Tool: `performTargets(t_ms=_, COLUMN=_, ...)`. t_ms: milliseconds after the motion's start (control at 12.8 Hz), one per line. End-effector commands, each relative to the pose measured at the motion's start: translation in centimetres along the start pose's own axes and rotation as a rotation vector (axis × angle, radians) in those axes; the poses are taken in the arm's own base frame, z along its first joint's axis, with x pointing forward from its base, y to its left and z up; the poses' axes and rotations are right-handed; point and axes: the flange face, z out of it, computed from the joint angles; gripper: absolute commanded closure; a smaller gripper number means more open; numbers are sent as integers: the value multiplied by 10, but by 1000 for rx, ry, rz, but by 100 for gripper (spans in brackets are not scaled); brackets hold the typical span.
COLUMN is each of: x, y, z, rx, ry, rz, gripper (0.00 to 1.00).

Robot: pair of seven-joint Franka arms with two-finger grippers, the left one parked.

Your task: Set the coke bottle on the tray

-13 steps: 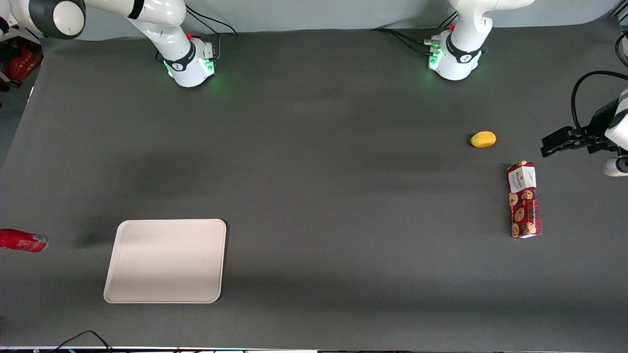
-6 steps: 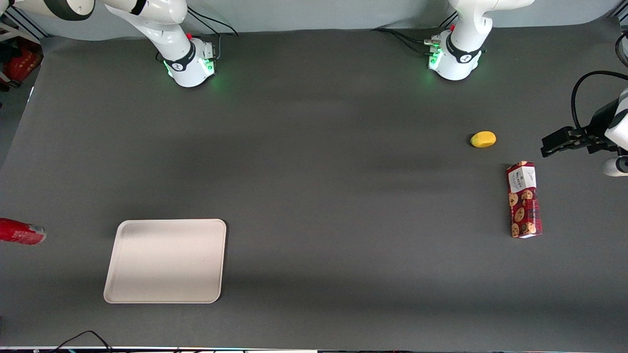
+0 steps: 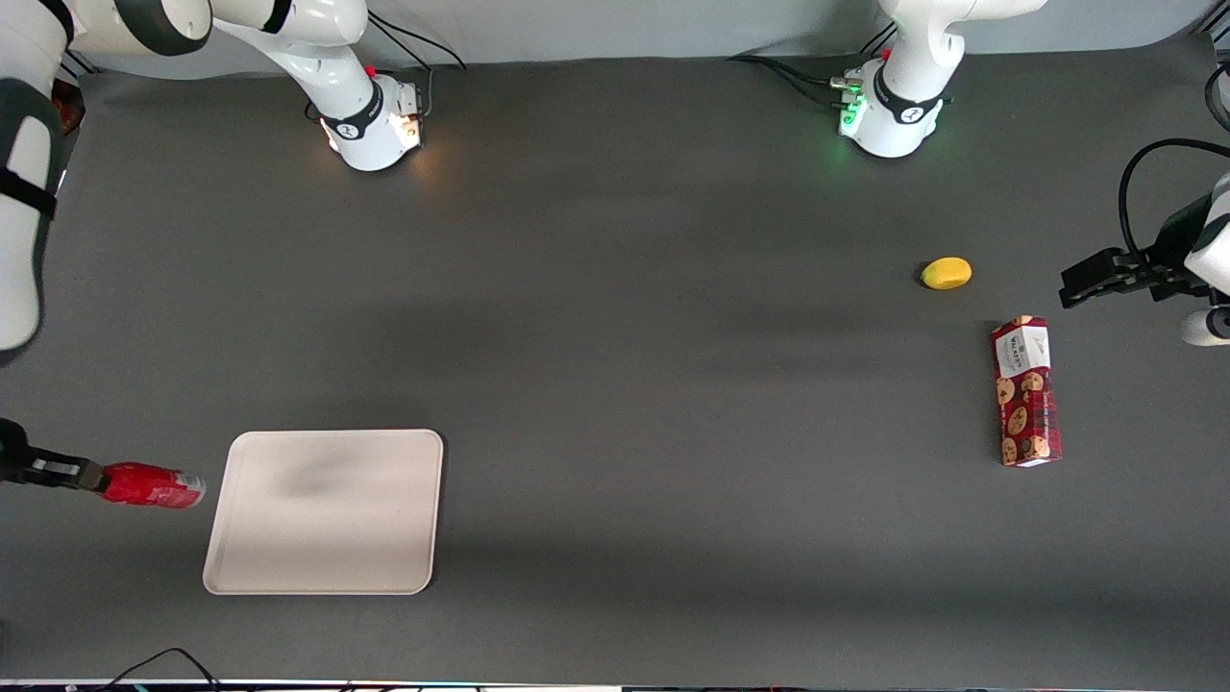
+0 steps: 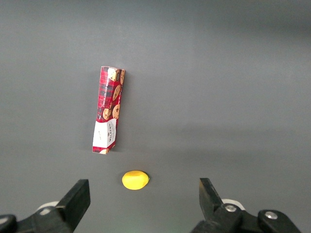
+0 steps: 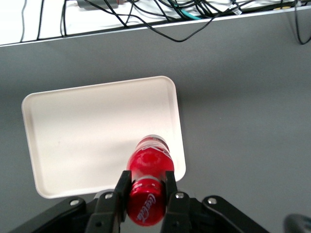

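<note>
The dark grey matte desk (image 3: 615, 384) is shown carrying every item but the held bottle. The large flat cream-white rectangular tray (image 3: 325, 511), with rounded corners and a low raised rim, is laid on the desk toward the working arm's end, at about 8 o'clock from the desk's centre in the front view; it is also seen below the claw in the right wrist view (image 5: 102, 131). The long red cardboard cookie box (image 3: 1026, 391), printed with biscuits and a white label, is laid flat toward the parked arm's end, at about 3 o'clock from the centre, well apart from the tray; it is also seen in the left wrist view (image 4: 108, 109). The black two-finger claw (image 3: 91, 478) of the right arm is held at 9 o'clock from the tray, just beside its rim, and is clenched on the small glossy red coke bottle (image 3: 152, 485). The bottle is carried upright above the desk, its silvery base pointed down, near the rim and not yet on the tray. In the right wrist view the bottle (image 5: 148, 184) is gripped from both sides by the black fingers (image 5: 122, 188). The small yellow oval fruit (image 3: 947, 273) is placed at 11 o'clock from the cookie box, near it but apart; it is also seen in the left wrist view (image 4: 135, 179).
</note>
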Motion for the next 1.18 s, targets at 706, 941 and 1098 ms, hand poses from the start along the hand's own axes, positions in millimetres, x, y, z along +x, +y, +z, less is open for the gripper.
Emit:
performTargets(t_ms=706, x=-5, y=2, z=138, rx=-55, ry=18, rz=-60, gripper=100)
performTargets(t_ms=941, x=-6, y=7, z=144, rx=-55, ry=8, rz=-75, gripper=64)
performTargets(t_ms=1098, x=-6, y=7, z=137, rx=-57, ry=17, rz=-74, gripper=0)
